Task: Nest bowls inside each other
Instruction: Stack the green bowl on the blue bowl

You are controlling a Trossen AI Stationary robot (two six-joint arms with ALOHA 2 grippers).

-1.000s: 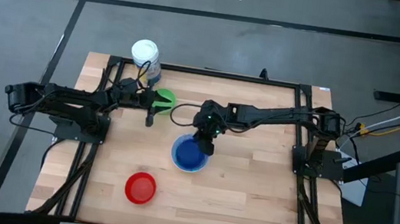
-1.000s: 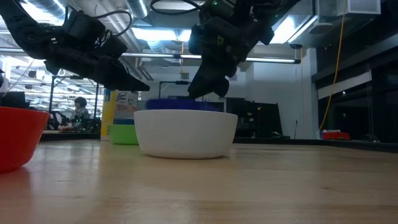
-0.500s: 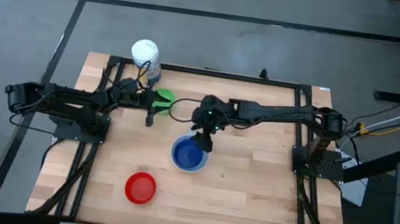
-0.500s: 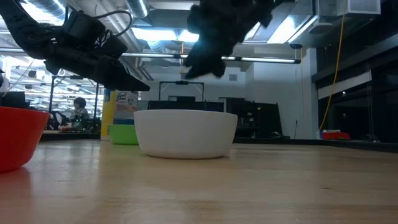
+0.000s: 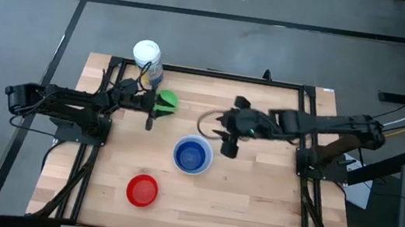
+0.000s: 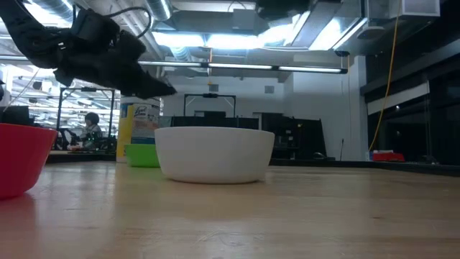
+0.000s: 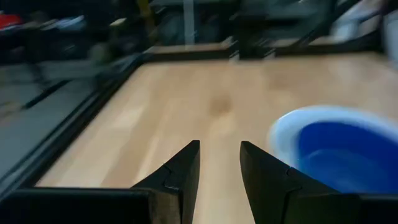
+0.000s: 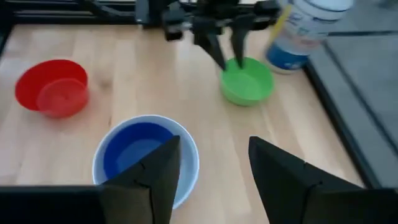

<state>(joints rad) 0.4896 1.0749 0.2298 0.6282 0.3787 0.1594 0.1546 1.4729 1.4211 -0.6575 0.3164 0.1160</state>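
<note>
A white bowl (image 5: 192, 156) stands mid-table with a dark blue bowl (image 8: 138, 151) nested inside it. My right gripper (image 8: 212, 149) hangs open and empty above the table, just to the right of this stack (image 5: 229, 148). A green bowl (image 5: 168, 101) rests on its base at the far left, and a red bowl (image 5: 142, 190) rests near the front. My left gripper (image 8: 230, 61) hovers open above the green bowl's near rim, clear of it, fingers slanting toward the table's right (image 7: 219, 146).
A white-lidded canister (image 5: 147, 58) stands at the far left edge behind the green bowl. A black frame (image 5: 208, 73) borders the tabletop. Bare wood lies to the right of the stack and along the near edge.
My right gripper has opened and let go of the dark blue bowl, which has sunk into the white bowl until its rim no longer shows above it. The gripper has then risen and drawn back toward the table's right. My left gripper has tipped up a little.
</note>
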